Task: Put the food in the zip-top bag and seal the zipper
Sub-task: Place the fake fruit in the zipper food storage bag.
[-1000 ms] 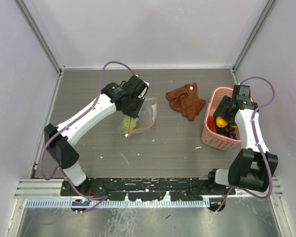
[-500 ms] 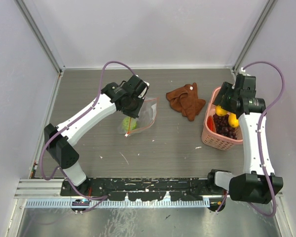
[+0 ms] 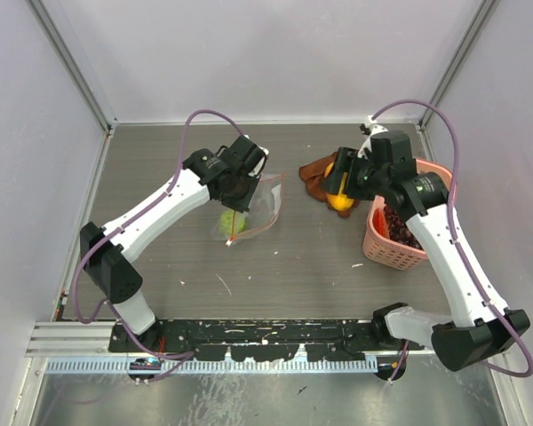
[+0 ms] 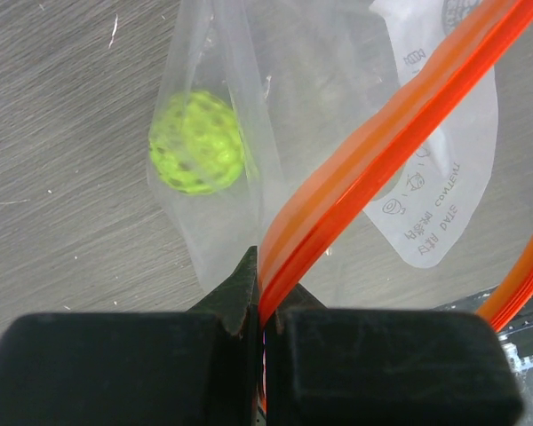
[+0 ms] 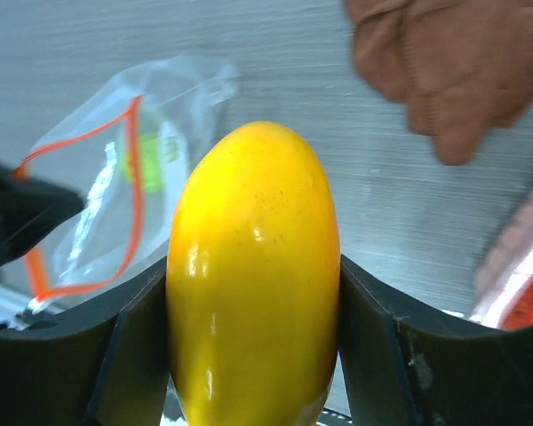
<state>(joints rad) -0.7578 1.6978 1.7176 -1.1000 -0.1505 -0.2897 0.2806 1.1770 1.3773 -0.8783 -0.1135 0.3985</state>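
Observation:
The clear zip-top bag point(image 3: 253, 209) lies left of centre, its orange-red zipper point(image 4: 382, 151) edge lifted. My left gripper point(image 3: 240, 188) is shut on the zipper strip; in the left wrist view point(image 4: 265, 297) the strip runs between the closed jaws. The bumpy lime-green ball point(image 4: 196, 142) sits inside the bag point(image 4: 338, 106), also seen from above point(image 3: 227, 219). My right gripper point(image 3: 341, 185) is shut on the yellow-orange fruit point(image 5: 253, 275), held above the brown cloth. The bag shows in the right wrist view point(image 5: 115, 195). The dark purple grape bunch point(image 3: 398, 224) lies in the basket. The red-pink slice shows in the basket.
The pink lattice basket point(image 3: 393, 251) stands at the right. The brown cloth point(image 3: 318, 176) lies at centre back, partly under my right gripper; it shows in the right wrist view point(image 5: 453, 62). Grey walls close the back and sides.
My right gripper lifted the yellow-orange fruit out of the basket and carried it left, over the brown cloth. The left arm and the bag have not moved.

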